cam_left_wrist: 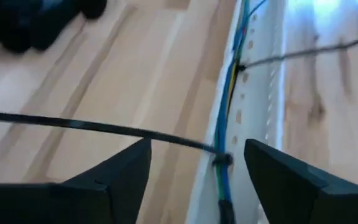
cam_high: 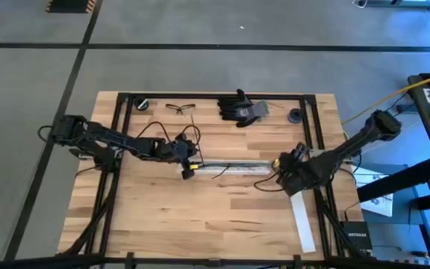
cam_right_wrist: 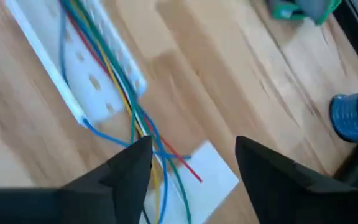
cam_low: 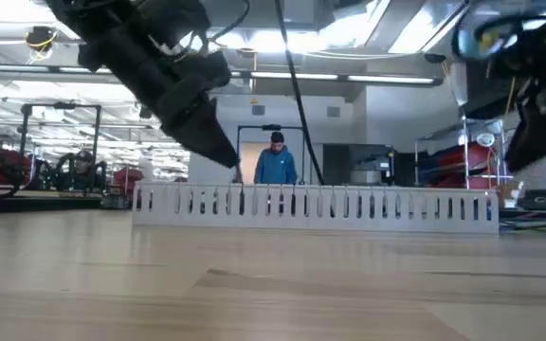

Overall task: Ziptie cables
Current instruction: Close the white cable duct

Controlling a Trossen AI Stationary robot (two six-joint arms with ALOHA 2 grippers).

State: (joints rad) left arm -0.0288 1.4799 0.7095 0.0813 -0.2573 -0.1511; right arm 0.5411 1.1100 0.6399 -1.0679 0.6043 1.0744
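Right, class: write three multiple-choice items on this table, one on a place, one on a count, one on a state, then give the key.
1. Where do the cables lie?
A. In the white slotted channel
B. On the gloves
C. On the floor

2. How many long white strips are on the table?
A. One
B. Two
C. Four

3. How do the left arm's jaws stand?
A. Shut on a cable
B. Out of every view
C. Open

Key: 1 A, since the right wrist view shows the coloured wires running along inside the channel. 2 B, since the high view shows the channel in the middle and a flat strip near the right arm. 3 C, since the left wrist view shows a wide gap between them with nothing gripped.
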